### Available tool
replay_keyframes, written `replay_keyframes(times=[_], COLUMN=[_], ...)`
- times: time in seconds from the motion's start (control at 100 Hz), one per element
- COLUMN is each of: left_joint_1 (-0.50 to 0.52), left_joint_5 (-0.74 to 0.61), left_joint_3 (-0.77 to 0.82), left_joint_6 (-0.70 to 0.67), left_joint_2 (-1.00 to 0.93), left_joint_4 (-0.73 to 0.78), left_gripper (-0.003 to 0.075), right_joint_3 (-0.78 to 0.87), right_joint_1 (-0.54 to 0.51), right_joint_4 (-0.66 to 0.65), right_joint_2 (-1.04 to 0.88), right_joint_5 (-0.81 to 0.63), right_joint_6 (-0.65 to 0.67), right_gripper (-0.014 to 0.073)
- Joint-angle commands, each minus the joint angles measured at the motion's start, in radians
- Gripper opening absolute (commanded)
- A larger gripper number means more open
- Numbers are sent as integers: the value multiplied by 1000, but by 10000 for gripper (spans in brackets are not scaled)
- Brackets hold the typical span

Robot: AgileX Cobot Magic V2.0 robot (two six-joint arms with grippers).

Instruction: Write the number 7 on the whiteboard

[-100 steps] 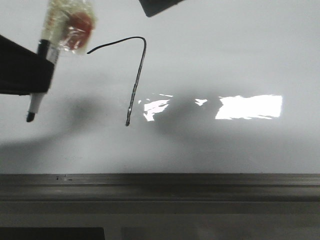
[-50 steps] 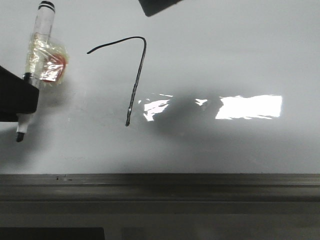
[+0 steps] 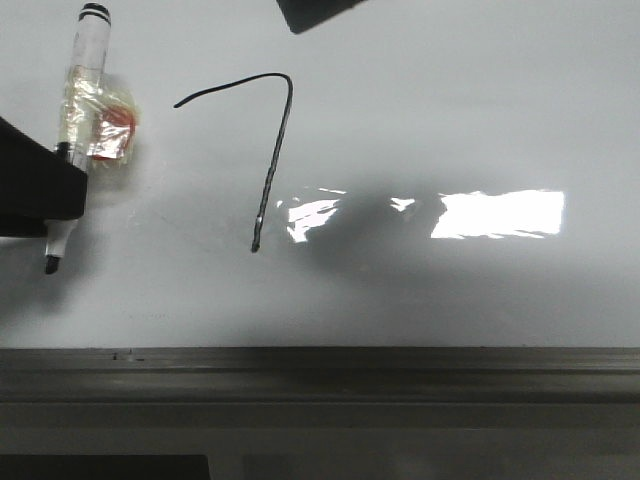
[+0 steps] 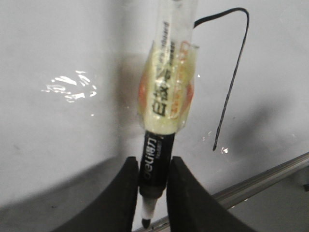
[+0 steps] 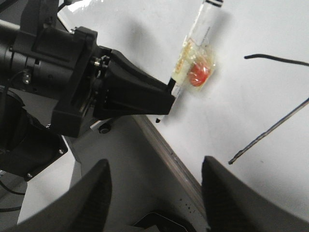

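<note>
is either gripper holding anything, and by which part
The left gripper holds a marker by its dark lower barrel, near the tip. The right gripper is open, empty.

Even, cool overhead light falls on the whiteboard (image 3: pixel 450 110) in the front view, with a blown-out white glare patch (image 3: pixel 500 213) at 3 o'clock of centre and a smaller broken one beside it, crossed by a soft grey shadow. Dimmer shadow pools toward 8 o'clock. In the left wrist view, the fingers (image 4: pixel 123 198) at 6 o'clock are soft and out of focus, with speckled glare at 9 o'clock.
</note>
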Motion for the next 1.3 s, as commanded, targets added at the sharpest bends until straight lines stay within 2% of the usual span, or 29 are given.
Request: replay_keyframes(times=[0.0, 0.07, 0.17, 0.56, 0.64, 0.74, 0.76, 0.79, 0.82, 0.91, 1.03, 1.29], left_joint_1=[1, 1, 1, 1, 1, 1, 1, 1, 1, 1, 1, 1], left_joint_5=[-65, -66, -66, -72, -67, -67, -67, -67, -67, -67, -67, -40], left_joint_3=[-35, -35, -35, -35, -35, -35, -35, -35, -35, -35, -33, 21], left_joint_6=[-5, -5, -5, -5, -5, -5, -5, -5, -5, -3, 1, 1], left_joint_2=[-5, -5, -5, -65, -113, -201, -220, -247, -275, -374, -509, -829], left_joint_4=[-15, -20, -22, -19, -14, 2, 8, 10, 15, 57, 103, 337], left_gripper=[243, 332, 393, 397, 393, 342, 304, 268, 195, -18, -20, -20], right_joint_3=[-35, -35, -35, -35, -35, -35, -35, -33, -31, -6, 82, 373], right_joint_1=[-2, -2, -2, -2, -2, -2, -2, -2, -2, -2, -2, -2], right_joint_4=[9, 9, 9, 3, 0, -7, -11, -19, -24, -37, -96, -265], right_joint_2=[-18, -18, -19, -54, -73, -107, -117, -125, -138, -195, -303, -646], right_joint_5=[-51, -51, -51, -55, -55, -55, -55, -55, -55, -81, -181, -402], right_joint_6=[-9, -9, -9, -9, -9, -9, -9, -9, -9, -9, -11, -11], right_gripper=[363, 363, 363, 361, 288, 98, 38, -5, -71, -62, -62, -62])
